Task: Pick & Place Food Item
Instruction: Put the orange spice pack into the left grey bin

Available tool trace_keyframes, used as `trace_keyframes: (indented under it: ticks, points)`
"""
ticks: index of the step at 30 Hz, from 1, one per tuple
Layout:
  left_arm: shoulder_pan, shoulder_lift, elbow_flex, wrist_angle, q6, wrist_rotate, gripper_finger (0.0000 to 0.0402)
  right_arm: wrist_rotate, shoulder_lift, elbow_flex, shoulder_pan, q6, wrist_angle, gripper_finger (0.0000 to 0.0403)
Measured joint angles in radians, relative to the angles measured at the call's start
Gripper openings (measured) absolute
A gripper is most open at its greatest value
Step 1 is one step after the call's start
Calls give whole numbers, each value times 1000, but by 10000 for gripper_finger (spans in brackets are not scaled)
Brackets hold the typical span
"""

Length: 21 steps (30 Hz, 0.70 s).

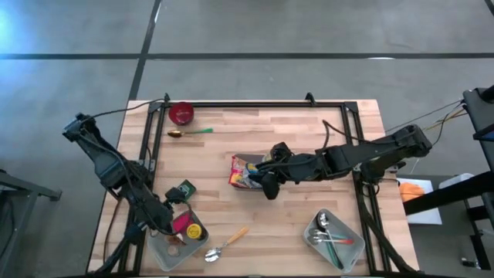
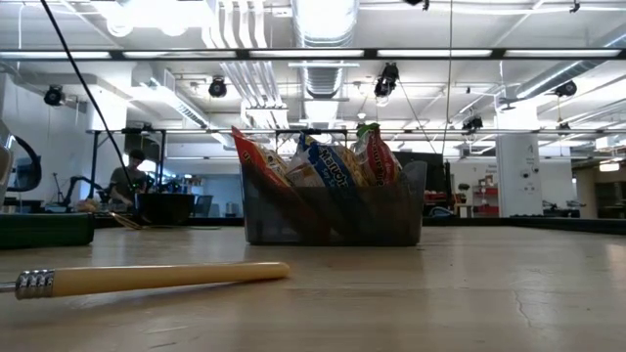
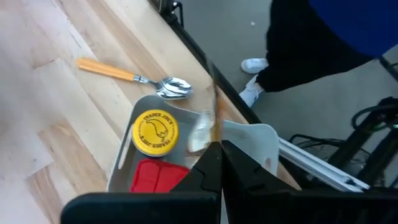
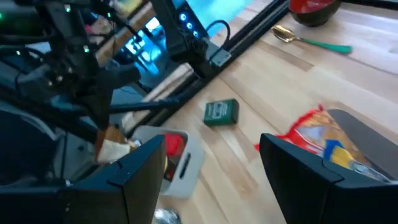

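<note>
Butcher-block wood forms the tabletop (image 1: 293, 216), framed by a dark rail; at its middle stands a dark translucent plastic bin (image 1: 248, 171) stuffed with bright red, blue and orange snack packets (image 2: 331, 166), which from the low view rise above the bin's rim; the right gripper (image 1: 269, 185) reaches in from the right side and hangs high above that bin, its jaws spread wide with nothing seen between them in the right wrist view; the left gripper (image 1: 176, 225) hangs over the near-left corner, above a grey plastic tray (image 3: 258, 140), its jaws pressed together on a thin pale item (image 3: 202, 132) that cannot be told apart further; in that tray lie a round yellow lid (image 3: 155, 132) and a red rectangular packet (image 3: 158, 177); just beside the tray rests a metal spoon with a pale wooden handle (image 1: 227, 243); a small green box (image 4: 221, 112) lies on the wood between the tray and the bin; a second grey tray of cutlery (image 1: 332, 238) sits at the near right; at the far left stand a red bowl (image 1: 181, 113) and a gold spoon with a green handle (image 1: 191, 133); a person's dark trousers and white shoes (image 3: 252, 78) show beyond the table edge.
</note>
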Motion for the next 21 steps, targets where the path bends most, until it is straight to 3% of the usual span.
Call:
trace_keyframes:
  ticks: [11,21]
  points:
    - [-45,53,0,39,-25,-4,0,-1,-20,68,70,-43,-50,256]
    - [-116,54,0,34,-53,-6,0,13,-15,65,139,22,-51,256]
